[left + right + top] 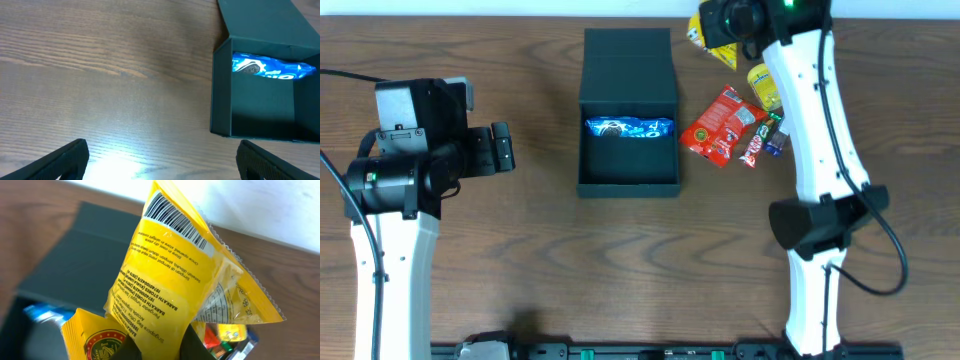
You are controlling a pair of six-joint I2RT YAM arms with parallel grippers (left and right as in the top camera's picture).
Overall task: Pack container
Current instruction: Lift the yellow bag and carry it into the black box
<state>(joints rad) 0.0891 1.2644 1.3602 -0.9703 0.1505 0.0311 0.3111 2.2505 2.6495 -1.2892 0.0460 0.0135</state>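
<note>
Holding a yellow packet (170,275) pinched at its lower end, the right gripper (159,342) sits just beyond the container's far right corner, jaws clamped on the wrapper. The step in hand looks like carrying this snack over to be packed.

The container (628,190) rests on the desk (520,250) between the two arms. Its lid (628,60) is folded back on the far side, and a blue packet (628,128) already lies inside against the hinge wall. The near half of its floor is bare.

The next move calls for swinging the packet left over the open box, clearing the right wall and the raised lid, then lowering it onto the bare floor so it does not ride up on the blue packet.

Just right of the container lie a red packet (720,125), a second yellow packet (763,85) and a small dark bar (760,142), all waiting under the right arm's path.

The left gripper (503,146) hangs well left of the container, jaws wide apart and empty, out of the way.
</note>
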